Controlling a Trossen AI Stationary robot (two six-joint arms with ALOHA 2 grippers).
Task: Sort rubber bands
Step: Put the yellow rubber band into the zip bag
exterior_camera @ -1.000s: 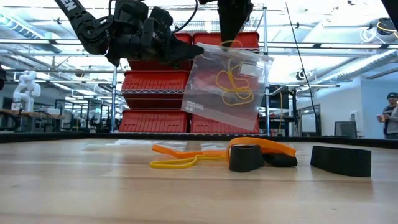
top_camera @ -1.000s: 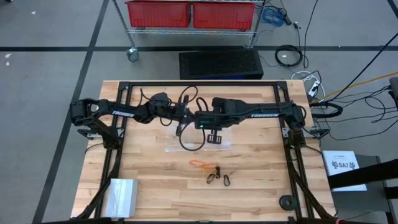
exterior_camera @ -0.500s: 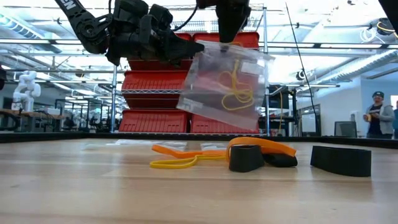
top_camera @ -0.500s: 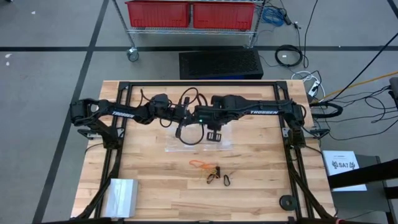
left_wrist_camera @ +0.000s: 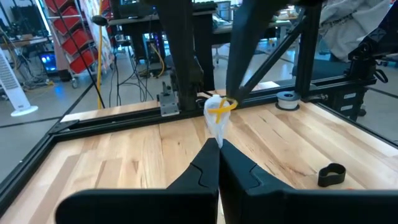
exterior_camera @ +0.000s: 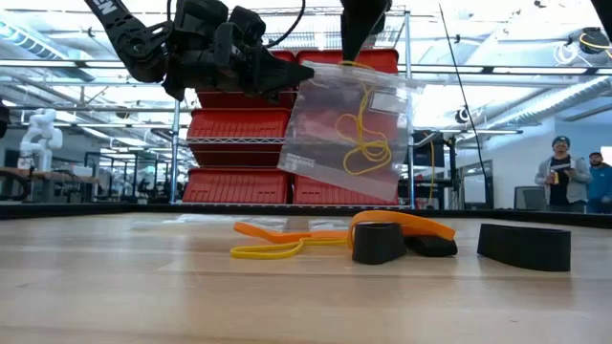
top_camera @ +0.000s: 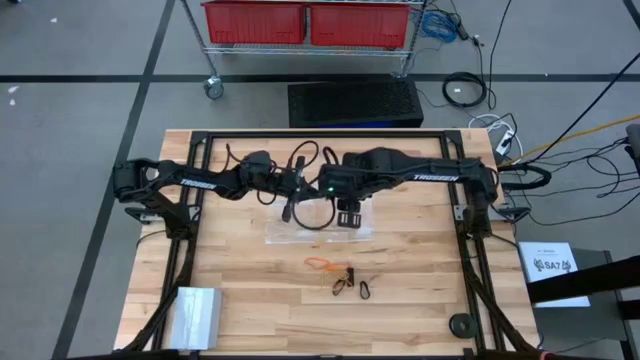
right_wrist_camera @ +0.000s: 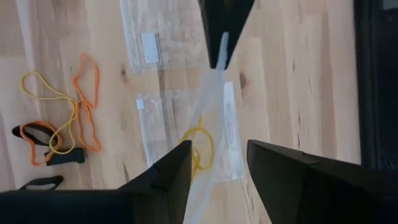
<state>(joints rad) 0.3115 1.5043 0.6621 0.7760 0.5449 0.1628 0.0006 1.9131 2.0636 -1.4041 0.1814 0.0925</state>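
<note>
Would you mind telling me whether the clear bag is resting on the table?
No, the low view shows the clear bag hanging well above the table, pinched by the left gripper.

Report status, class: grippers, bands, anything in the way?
Left gripper shut on bag, yellow bands inside. Right gripper open above it. Loose bands on table.

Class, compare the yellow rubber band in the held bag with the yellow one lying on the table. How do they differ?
The bagged band hangs in the air inside a clear bag pinched by the left gripper; the table band lies loose on the wood. The bagged one is bunched into loops; the table one lies flat and stretched out. Both are thin and yellow.
</note>
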